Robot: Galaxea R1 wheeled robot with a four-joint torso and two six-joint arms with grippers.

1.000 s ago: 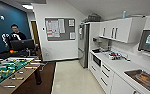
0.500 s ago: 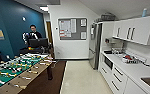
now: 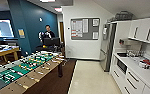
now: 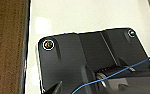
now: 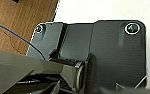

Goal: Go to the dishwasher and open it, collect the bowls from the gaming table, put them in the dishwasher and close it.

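The gaming table [image 3: 4, 51], with a pale top and yellow edge, stands at the far left against the blue wall, with flat clutter on it. The bowls are too small to make out there. The dishwasher is out of view; the lower white cabinets [image 3: 131, 80] run along the right wall under a counter. My left gripper [image 4: 91, 86] hangs over pale floor beside a brown carpet edge. My right gripper [image 5: 73, 83] hangs over pale floor near a wood-coloured surface.
A green-field foosball table [image 3: 23, 71] fills the near left on dark carpet. A person [image 3: 48, 33] stands behind a monitor at the back. A steel fridge [image 3: 106, 50] stands right of a notice board [image 3: 85, 28]. Pale floor [image 3: 91, 77] runs between the foosball table and the cabinets.
The whole head view has shifted: the camera has turned left, so the fridge and cabinets sit further right and the foosball table looms larger.
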